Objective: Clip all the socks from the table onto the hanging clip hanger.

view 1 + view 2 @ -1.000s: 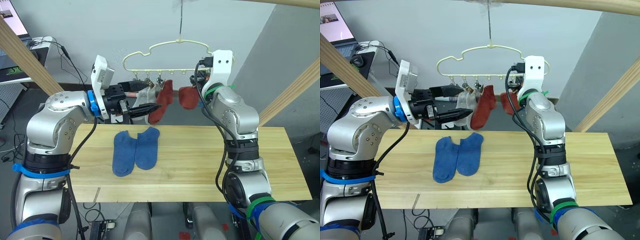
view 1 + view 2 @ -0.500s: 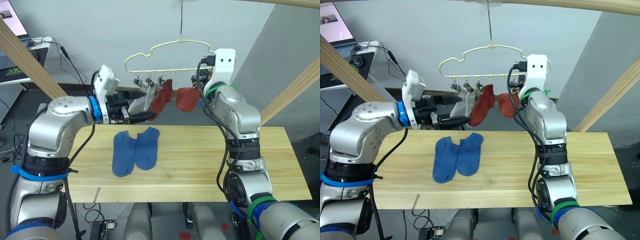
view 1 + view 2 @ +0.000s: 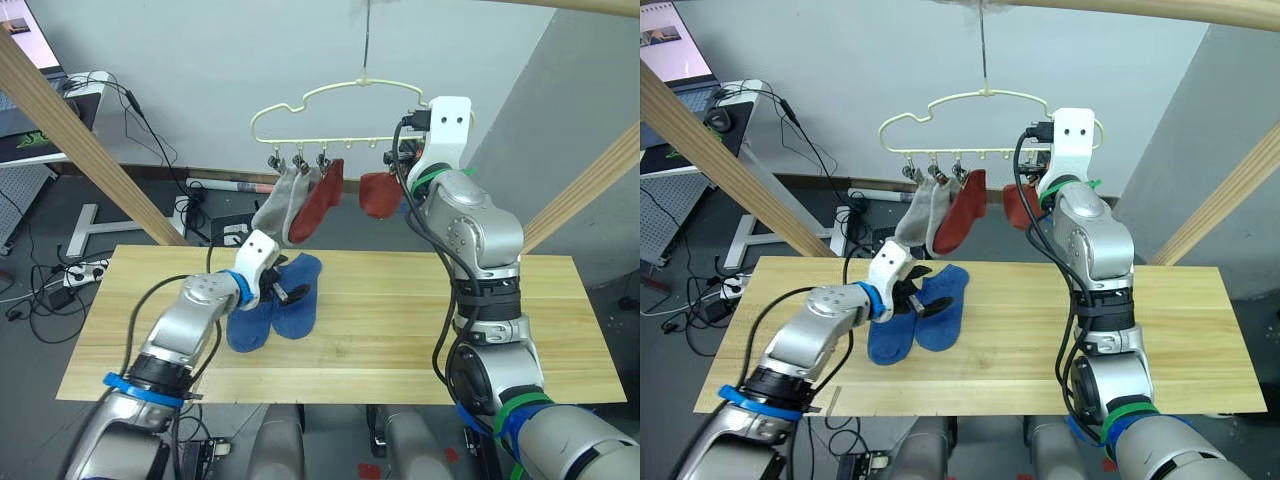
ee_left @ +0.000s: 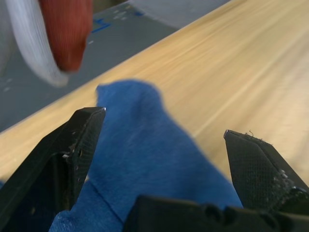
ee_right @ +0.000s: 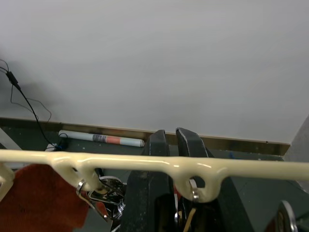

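Two blue socks (image 3: 272,308) lie side by side on the table (image 3: 420,330). My left gripper (image 3: 289,292) hovers low over them, open, and the left wrist view shows blue sock (image 4: 145,150) between its fingers (image 4: 67,154). The cream clip hanger (image 3: 335,100) hangs above the table's far edge. Light grey socks (image 3: 277,205) and a rust-red sock (image 3: 318,205) are clipped to it, and a second rust-red sock (image 3: 378,195) hangs further right. My right gripper (image 5: 172,137) is up at the hanger's right end, fingers pressed together just behind its bar (image 5: 96,162).
Slanted pale wooden beams rise at the left (image 3: 90,150) and at the right (image 3: 585,185). A desk with a screen (image 3: 30,120) stands at the far left, with cables on the floor (image 3: 70,275) beside it. A grey wall lies behind the hanger.
My left arm has dropped from hanger height to the table and now sits open over the blue socks. The grey sock it held stays hanging on a clip. The right arm has not moved.
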`<state>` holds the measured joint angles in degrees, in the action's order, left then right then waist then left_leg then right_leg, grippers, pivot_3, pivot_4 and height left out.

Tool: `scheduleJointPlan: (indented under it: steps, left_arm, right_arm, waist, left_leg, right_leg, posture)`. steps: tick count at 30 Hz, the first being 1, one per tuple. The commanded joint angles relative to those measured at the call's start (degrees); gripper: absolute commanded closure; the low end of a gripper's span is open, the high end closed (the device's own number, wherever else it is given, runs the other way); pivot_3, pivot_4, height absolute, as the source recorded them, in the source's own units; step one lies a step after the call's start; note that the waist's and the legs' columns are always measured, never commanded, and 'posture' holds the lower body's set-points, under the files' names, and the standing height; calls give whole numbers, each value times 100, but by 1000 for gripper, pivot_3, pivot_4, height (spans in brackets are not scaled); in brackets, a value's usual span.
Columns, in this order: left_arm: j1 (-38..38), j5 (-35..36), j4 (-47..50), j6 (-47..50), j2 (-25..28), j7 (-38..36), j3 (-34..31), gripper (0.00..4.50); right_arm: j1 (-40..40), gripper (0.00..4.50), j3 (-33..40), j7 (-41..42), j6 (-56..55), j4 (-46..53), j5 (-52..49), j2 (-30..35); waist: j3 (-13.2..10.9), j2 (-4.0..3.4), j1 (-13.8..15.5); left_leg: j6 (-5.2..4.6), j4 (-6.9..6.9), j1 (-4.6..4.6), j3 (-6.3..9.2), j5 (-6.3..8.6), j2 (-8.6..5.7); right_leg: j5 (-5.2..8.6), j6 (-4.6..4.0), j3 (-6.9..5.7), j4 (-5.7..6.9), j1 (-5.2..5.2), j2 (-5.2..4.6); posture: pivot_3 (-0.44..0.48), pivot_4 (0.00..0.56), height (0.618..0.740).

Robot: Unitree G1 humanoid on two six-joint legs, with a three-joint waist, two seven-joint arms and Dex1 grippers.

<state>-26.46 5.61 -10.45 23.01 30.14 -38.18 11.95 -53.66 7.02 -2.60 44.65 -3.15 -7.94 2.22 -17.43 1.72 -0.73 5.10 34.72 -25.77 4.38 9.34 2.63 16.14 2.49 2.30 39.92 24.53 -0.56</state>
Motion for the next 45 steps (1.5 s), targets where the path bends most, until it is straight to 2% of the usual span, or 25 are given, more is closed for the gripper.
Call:
scheduleJointPlan:
  steps: [1,8,16,19,30,34,39,45]
  left_arm:
    - [-325,-295,-603,-542,-261,252,-4,0]
    - [-710,-698,-1718,-838,-694,424,104,0]
    - [-662,-1095,-1941,-385,-694,401,267,0]
    - [-624,-1078,-1892,-338,-717,356,228,580]
    - [-635,-949,-1648,-34,-819,165,167,3763]
    - [-666,-542,-1242,173,-1035,-100,-9,3763]
    - [-913,158,-431,897,-1541,-360,-260,3763]
    - [-1482,566,17,1420,-2008,-81,-489,3763]
  right_arm:
    - [-85,4482,5,-17,7,382,-48,20]
    - [-33,4482,10,-57,128,527,-36,19]
    - [-1,4482,31,-89,211,627,-43,9]
    - [4,4500,34,-97,219,638,-47,9]
    - [17,4500,50,-102,238,641,-56,20]
    - [-7,4500,64,-116,266,632,-71,0]
    - [-109,4500,118,-148,395,644,-126,-70]
    - [-249,4500,277,-242,664,734,-245,-184]
  waist:
    - [0,0,11]
    - [0,0,-7]
    - [0,-1,-83]
    - [0,-1,-85]
    - [0,-1,-92]
    - [0,-1,-92]
    - [-9,0,-81]
    - [-14,0,-91]
  left_leg:
    - [0,0,0,0,0,0]
    - [0,-1,-1,-3,0,-1]
    - [-1,0,1,-2,0,-1]
    - [-1,0,6,-2,0,0]
    - [-1,0,8,-2,0,0]
    - [-1,0,7,-2,0,-1]
    - [-1,0,-5,2,0,-1]
    - [-1,1,-4,3,0,-2]
  right_leg:
    - [0,0,1,0,1,0]
    - [0,0,2,-1,1,0]
    - [0,0,2,4,0,0]
    - [0,0,2,6,-3,0]
    - [0,0,2,5,-5,1]
    - [0,0,3,5,-5,0]
    - [0,0,-2,-4,-4,-1]
    - [0,0,-2,-2,-4,0]
  posture:
    - [95,304,740]
    - [78,308,740]
    - [70,313,740]
    - [70,315,740]
    - [70,314,740]
    - [67,314,740]
    - [65,315,740]
    - [55,314,740]
